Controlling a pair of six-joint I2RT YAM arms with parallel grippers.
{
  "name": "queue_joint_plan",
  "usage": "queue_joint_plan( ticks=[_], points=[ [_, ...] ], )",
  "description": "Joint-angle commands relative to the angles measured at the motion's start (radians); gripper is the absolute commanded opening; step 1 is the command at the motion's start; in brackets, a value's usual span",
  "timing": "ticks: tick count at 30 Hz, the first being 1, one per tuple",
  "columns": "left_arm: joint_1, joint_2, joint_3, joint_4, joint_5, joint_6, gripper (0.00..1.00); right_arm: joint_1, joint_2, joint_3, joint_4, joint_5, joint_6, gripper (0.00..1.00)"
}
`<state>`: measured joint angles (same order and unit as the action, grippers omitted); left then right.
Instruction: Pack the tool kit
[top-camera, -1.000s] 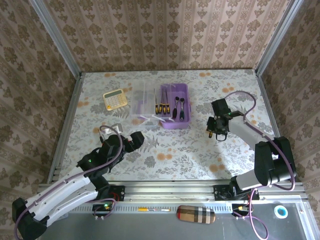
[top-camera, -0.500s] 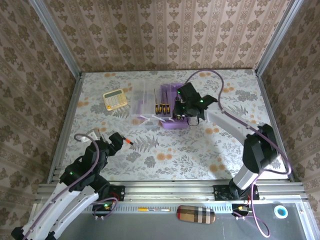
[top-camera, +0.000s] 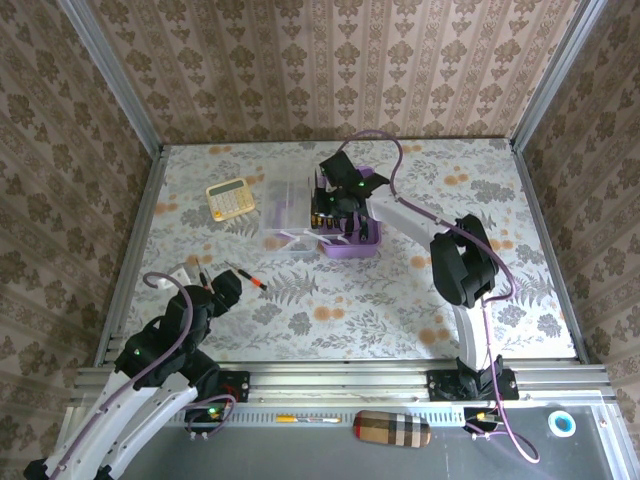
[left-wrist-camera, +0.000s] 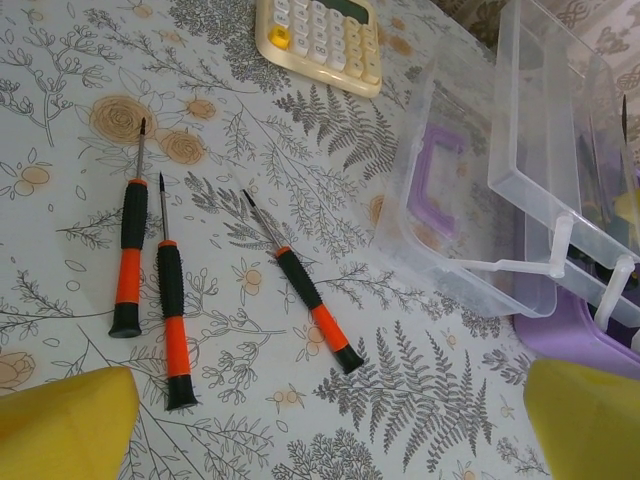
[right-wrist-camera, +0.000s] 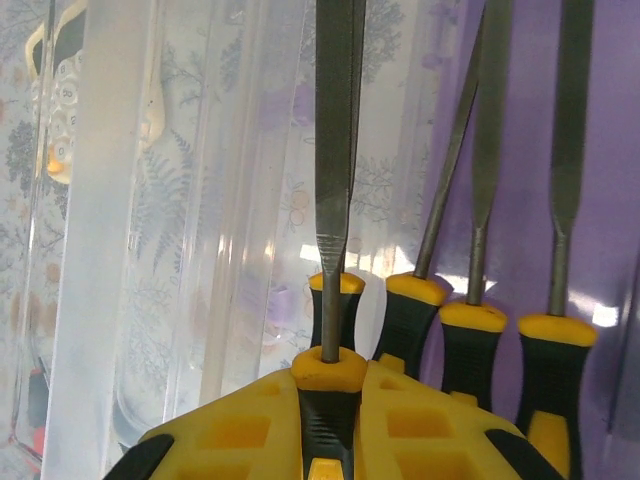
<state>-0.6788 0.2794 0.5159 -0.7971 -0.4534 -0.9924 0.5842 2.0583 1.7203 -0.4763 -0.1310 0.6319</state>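
The tool kit's purple box stands at mid-table with its clear lid swung open to the left, purple handle showing. My right gripper is shut on a black-and-yellow-handled tool, hovering over the box's left side. Four similar tools lie in the box beside it. Three black-orange screwdrivers lie loose on the table. Just short of them, my left gripper stands open and holds nothing; it sits at the near left.
A yellow calculator lies behind the screwdrivers, left of the lid. Metal rails edge the table on both sides. The right arm stretches across the middle from its base.
The right arm has swung from the table's right side leftward over the purple box, carrying its tool. The left arm has drawn back to the near left, uncovering the loose screwdrivers.
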Motion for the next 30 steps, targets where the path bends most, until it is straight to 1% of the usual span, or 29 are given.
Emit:
queue_joint_plan(
  ticks=[1, 7, 10, 15, 23, 27, 30],
  points=[
    [0.009, -0.004, 0.030, -0.020, -0.011, 0.026, 1.00, -0.014, 0.033, 0.054, 0.005, -0.054, 0.023, 0.20],
    [0.010, 0.010, 0.029, -0.009, 0.001, 0.024, 1.00, -0.021, 0.026, 0.051, 0.008, -0.078, 0.028, 0.33],
    [0.010, 0.022, 0.030, 0.002, 0.011, 0.021, 1.00, -0.024, 0.007, 0.037, 0.012, -0.078, 0.028, 0.38],
    [0.010, 0.051, 0.036, 0.012, 0.023, 0.023, 1.00, -0.030, -0.046, 0.000, 0.035, -0.078, 0.029, 0.38],
    [0.013, 0.096, 0.025, 0.039, 0.016, 0.024, 1.00, -0.032, -0.194, -0.092, 0.038, -0.048, -0.020, 0.38],
    [0.044, 0.145, 0.050, 0.019, -0.023, 0.029, 1.00, -0.032, -0.308, -0.214, 0.065, -0.021, -0.045, 0.39],
    [0.090, 0.167, 0.075, 0.045, -0.014, 0.083, 1.00, -0.033, -0.401, -0.345, 0.111, 0.010, -0.062, 0.42]
  ],
)
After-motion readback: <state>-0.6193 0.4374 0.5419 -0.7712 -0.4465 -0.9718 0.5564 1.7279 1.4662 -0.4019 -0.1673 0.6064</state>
